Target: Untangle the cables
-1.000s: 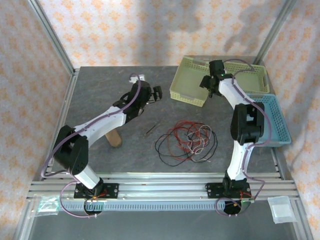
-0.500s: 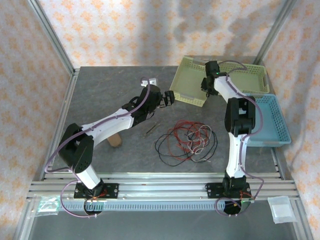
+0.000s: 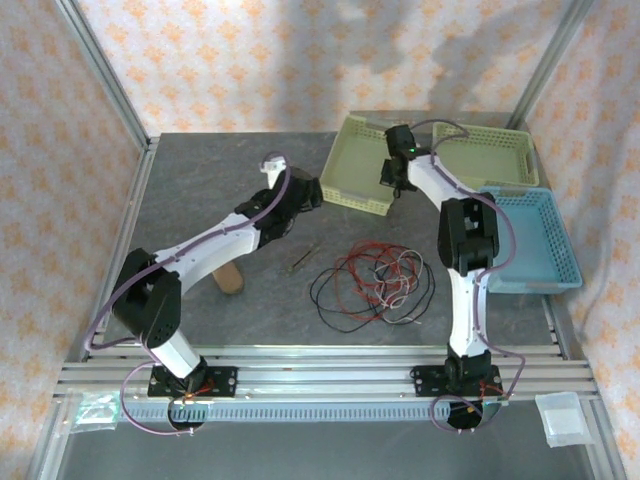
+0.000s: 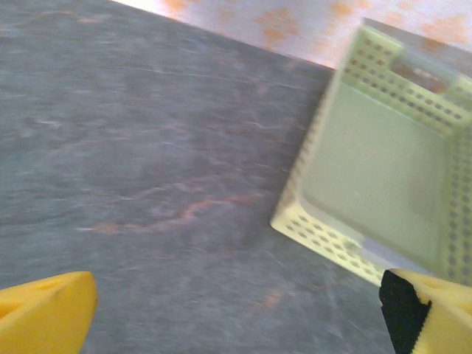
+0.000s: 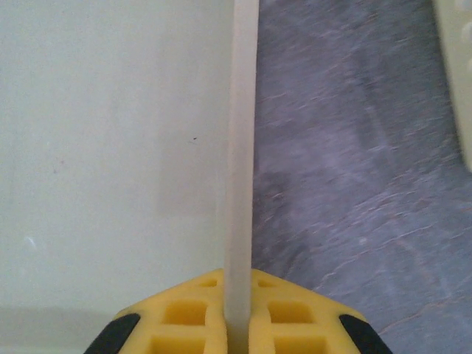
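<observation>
Since a second ago the right pincer (image 3: 393, 180) has closed, and the pale green basket (image 3: 350, 195) under it has slid a little to the left. The left pincer (image 3: 308, 193) reached toward the basket and has drawn back again. I judge this to be only preparation, because the cables (image 3: 375, 280) are not touched. In the top view they lie as the same red, black and whitish heap at the lower centre, on the bench (image 3: 200, 170), well apart from both pincers.

In the left wrist view the left pincer (image 4: 236, 313) stands wide open with nothing between its tips. The basket (image 4: 383, 169) is at the upper right.

In the right wrist view the right pincer (image 5: 237, 317) is almost fully closed. It clamps the thin wall of the basket (image 5: 240, 147), which runs straight up the middle of the frame.
</observation>
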Controlling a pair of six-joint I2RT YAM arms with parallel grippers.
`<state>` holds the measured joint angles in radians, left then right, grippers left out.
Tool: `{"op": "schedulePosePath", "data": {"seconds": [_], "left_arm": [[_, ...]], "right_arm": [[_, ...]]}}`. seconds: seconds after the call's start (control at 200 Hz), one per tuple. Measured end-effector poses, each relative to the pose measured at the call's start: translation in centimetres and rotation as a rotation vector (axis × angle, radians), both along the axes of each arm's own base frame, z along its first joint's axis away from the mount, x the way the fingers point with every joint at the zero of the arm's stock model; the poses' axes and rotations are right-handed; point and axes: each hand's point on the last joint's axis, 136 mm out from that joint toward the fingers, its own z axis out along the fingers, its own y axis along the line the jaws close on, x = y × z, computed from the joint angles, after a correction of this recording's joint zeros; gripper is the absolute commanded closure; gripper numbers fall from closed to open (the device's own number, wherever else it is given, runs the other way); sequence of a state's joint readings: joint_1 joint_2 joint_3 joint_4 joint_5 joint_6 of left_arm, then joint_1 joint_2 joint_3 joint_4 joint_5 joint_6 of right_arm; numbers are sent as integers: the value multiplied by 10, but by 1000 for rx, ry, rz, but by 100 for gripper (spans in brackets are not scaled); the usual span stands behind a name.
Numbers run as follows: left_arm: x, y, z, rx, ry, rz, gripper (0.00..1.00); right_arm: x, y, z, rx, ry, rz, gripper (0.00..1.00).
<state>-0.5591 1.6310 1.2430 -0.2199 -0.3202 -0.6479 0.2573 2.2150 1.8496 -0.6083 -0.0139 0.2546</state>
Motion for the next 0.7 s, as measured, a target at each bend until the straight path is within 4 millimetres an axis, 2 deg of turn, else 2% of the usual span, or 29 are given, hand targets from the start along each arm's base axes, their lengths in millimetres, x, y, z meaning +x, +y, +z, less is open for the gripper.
{"op": "schedulePosePath", "data": {"seconds": [0.125,0.21,0.31,0.421,0.526,0.696], "left_arm": [[3,43,2,-35,0,99,0],[-7,67,-2,-45,-6,129,1],[-15,75,-7,-48,10,125,1],[-23,82,-13,-52,20,121,1],[-35,96,-14,-60,19,131,1],[-39,106,2,-91,-29,135,1]], "right_arm": [[-4,45,11,17,-19,61,94],[3,87,23,37,-62,116,94],[11,136,26,68,-99,166,94],[13,181,10,98,-103,207,94],[16,204,6,132,-112,221,92],[14,220,-3,176,-102,232,67]]}}
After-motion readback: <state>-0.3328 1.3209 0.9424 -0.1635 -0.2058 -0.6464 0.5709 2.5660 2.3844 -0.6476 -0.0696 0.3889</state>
